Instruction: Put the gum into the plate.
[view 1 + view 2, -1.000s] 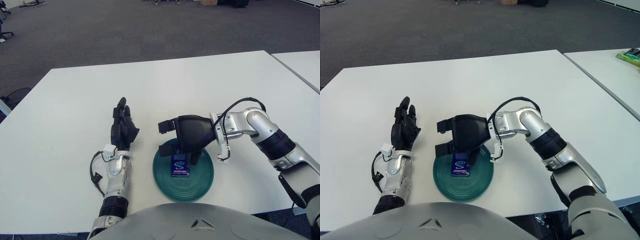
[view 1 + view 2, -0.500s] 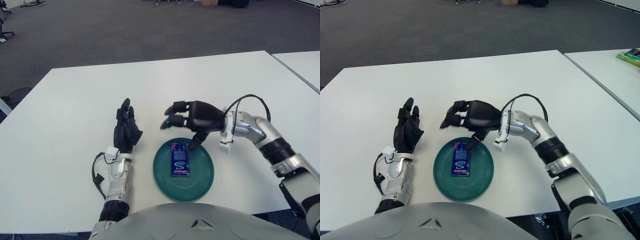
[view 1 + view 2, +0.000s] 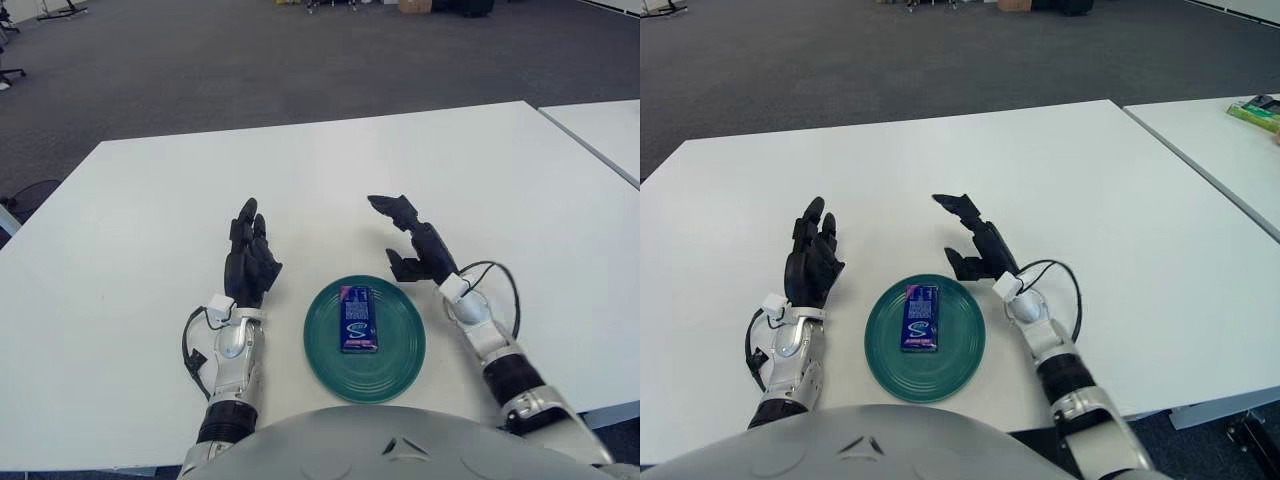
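Tabletop (image 3: 330, 170) is plain white and takes up most of the view, with grey carpet (image 3: 250, 60) behind it and a second white table (image 3: 1220, 140) off to the right, which has a small green thing (image 3: 1258, 112) on its far edge, too small to make out.

Near the front edge sits a round teal plate (image 3: 395, 355). It's the only container here, and the gum (image 3: 358, 318) is lying flat in it, a dark blue pack running lengthwise, a bit left of the plate's middle.

Left hand (image 3: 249, 262) is just left of the plate, apart from it, fingers straight and pointing away from the robot, holding nothing. Right hand (image 3: 415, 245) is up by the plate's far right rim, fingers spread loose, also holding nothing and clear of the gum.
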